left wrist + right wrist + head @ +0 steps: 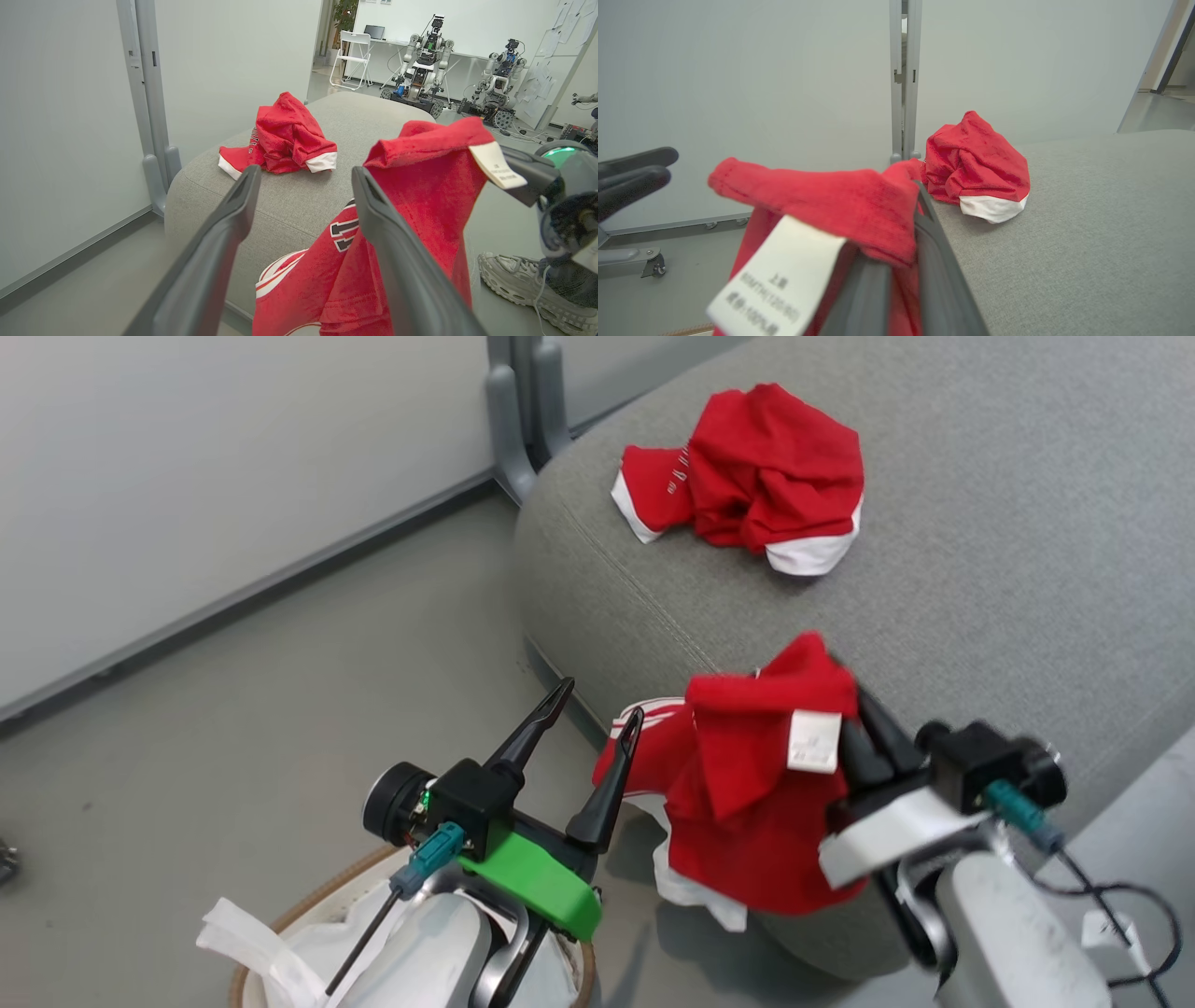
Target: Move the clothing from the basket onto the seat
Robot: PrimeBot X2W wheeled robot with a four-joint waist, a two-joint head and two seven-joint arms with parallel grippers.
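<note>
My right gripper (851, 702) is shut on a red shirt (747, 803) with white stripes and a white label. The shirt hangs over the front edge of the grey seat (980, 569), above the floor. The right wrist view shows the cloth (822, 196) draped over the closed fingers (924, 233). A second red shirt (756, 476) lies crumpled on the seat farther back. My left gripper (602, 700) is open and empty just left of the hanging shirt (420, 186), which touches neither finger. The basket (308, 905) with its white liner sits under my left arm.
A grey post (523, 411) and a pale wall panel stand behind the seat's left end. In the left wrist view, a person's shoe (514, 280) rests on the floor at the right, and other robots (420, 56) and a white chair stand far back.
</note>
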